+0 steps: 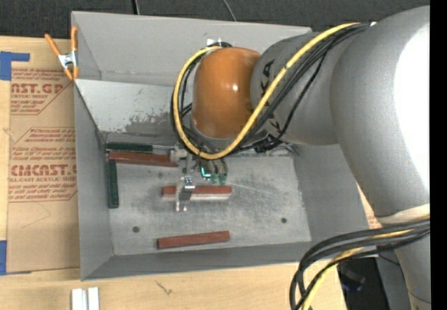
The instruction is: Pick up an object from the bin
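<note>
My gripper [184, 198] hangs below the orange cover in the middle of the bin, its metal fingertips down at a reddish-brown flat stick [206, 191] that lies crosswise on the bin floor. The fingers stand at the stick's left part, one on each side of it as far as I can see. Another reddish-brown stick [193, 239] lies near the bin's front wall. A third brown stick [140, 158] lies at the left, close to the back slope.
A dark green stick [112, 184] lies upright along the left wall, and another dark green one [130, 148] lies just behind the left brown stick. The arm covers the bin's right and back parts.
</note>
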